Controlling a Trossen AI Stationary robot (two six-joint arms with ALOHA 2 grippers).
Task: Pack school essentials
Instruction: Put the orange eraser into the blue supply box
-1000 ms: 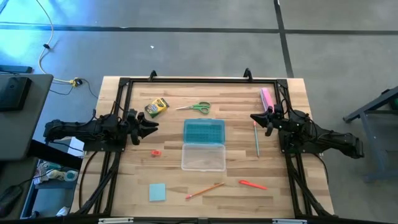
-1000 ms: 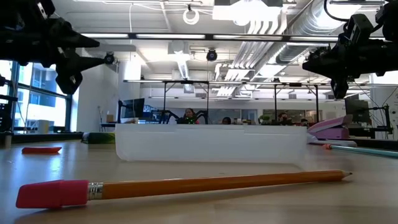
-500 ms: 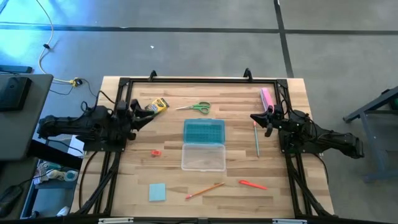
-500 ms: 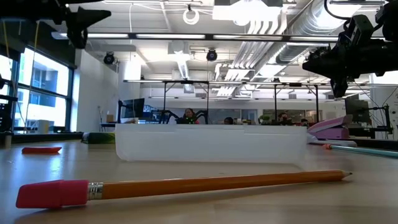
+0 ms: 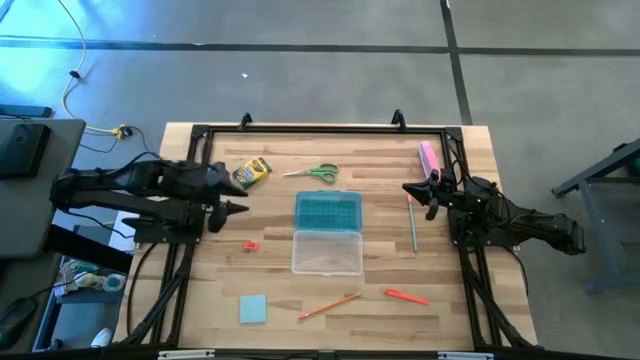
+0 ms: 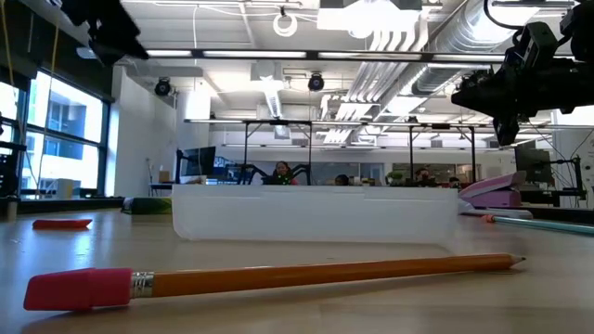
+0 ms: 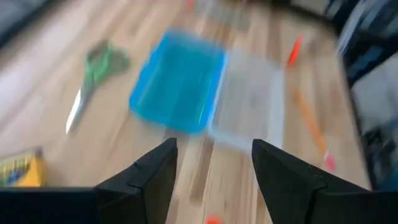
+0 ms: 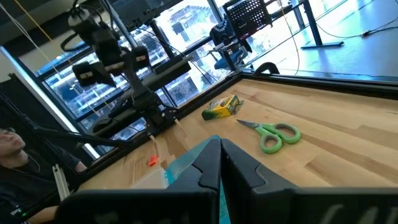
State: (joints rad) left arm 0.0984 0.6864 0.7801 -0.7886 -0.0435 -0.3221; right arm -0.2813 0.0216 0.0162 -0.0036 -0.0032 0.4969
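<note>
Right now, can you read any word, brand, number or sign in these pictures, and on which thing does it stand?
Crayon box: it carries print, but too small to read in the high view and too blurred in the left wrist view.
No other thing in view shows readable text.

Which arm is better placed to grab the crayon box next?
Left. The left claw is open and hovers just below the crayon box; the right claw is shut, across the table beyond the case.

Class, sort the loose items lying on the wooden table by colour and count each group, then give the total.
Green: 2, scissors and thin pencil
Orange: 2, pen and pencil
Yellow-green: 1, crayon box
Red: 1, tiny piece
Light blue: 1, note pad
Pink: 1, bar
Teal-lidded clear: 1, case
Total: 9
</note>
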